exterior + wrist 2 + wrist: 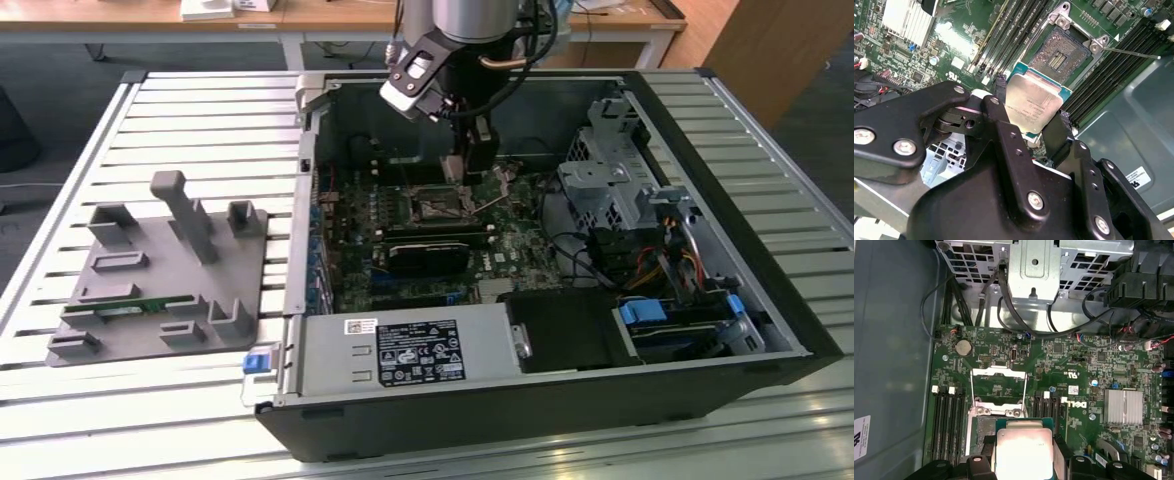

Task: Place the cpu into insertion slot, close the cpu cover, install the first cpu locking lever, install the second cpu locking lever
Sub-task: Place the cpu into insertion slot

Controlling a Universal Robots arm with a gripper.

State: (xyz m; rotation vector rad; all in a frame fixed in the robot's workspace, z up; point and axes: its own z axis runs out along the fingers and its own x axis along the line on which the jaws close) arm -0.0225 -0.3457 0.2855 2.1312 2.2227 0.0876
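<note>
My gripper (1031,111) is shut on the cpu (1035,97), a small square chip with a pale metal face, held by its two opposite edges. In the first wrist view the cpu (1024,445) hangs just above and beside the insertion slot (983,429), not in it. The insertion slot (1060,56) lies open, its dark contact field bare. The cpu cover (999,386) is swung up and away from the socket. A thin locking lever (1132,52) sticks out past the socket. In the exterior view the gripper (470,172) hovers inside the open computer case over the insertion slot (438,205).
Long black memory slots (1104,82) flank the socket. A finned heatsink (1123,406) and a black card (427,252) sit on the green board. A metal drive cage (607,185) and cables crowd the exterior view's right. A grey fixture (160,270) stands on the slatted table outside the case.
</note>
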